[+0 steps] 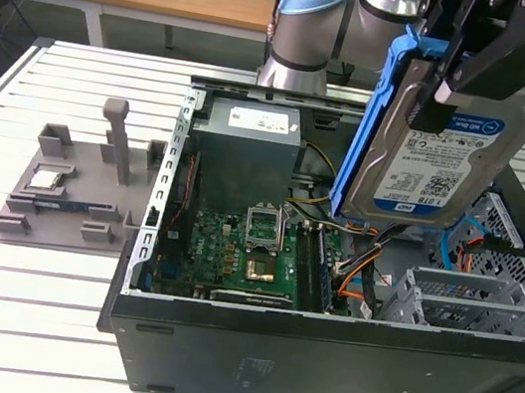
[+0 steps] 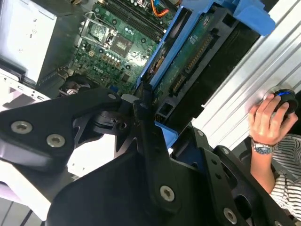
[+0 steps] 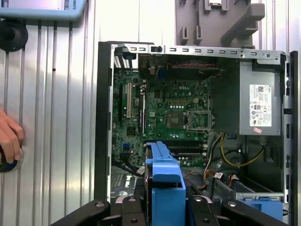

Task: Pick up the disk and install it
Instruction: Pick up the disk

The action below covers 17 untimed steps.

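Holds the disk point(image 1: 437, 175) over the open computer case point(image 1: 315, 367), gripper point(image 1: 451, 92) jaws clamped across its caddy-framed body; stiff, dense, probably shock-sensitive.

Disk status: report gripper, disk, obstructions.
Gripper shut on disk. Disk near upright above open computer case, not installed. Person's hand on table beside case.

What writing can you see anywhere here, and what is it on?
White-and-blue label on the disk, held in the gripper: print too small to quote surely.
White sticker on the power-supply box: too small to read.
White markings on the motherboard: too small to read.
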{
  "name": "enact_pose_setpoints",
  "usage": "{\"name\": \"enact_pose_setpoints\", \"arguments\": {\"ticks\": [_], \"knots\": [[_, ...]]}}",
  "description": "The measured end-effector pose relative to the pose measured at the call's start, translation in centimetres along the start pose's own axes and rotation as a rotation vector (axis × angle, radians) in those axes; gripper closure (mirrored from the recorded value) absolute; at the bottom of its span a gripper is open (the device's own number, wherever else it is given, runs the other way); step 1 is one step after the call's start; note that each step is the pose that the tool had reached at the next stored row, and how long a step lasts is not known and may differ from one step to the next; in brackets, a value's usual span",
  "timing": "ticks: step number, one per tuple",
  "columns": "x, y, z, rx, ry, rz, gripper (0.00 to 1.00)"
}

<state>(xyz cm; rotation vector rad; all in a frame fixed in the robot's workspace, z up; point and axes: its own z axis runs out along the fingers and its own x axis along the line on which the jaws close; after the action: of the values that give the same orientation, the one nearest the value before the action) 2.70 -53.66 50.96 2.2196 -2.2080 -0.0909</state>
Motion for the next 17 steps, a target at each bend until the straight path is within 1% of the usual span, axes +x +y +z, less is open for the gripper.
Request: {"name": "enact_pose_setpoints", "arguments": {"ticks": [6,17], "knots": [[0.00,-0.18,0.00,0.0002,0.0001,0.007,0.63],[0.01,-2.01,-0.04,0.0002,0.0005,0.007,0.63]]}}
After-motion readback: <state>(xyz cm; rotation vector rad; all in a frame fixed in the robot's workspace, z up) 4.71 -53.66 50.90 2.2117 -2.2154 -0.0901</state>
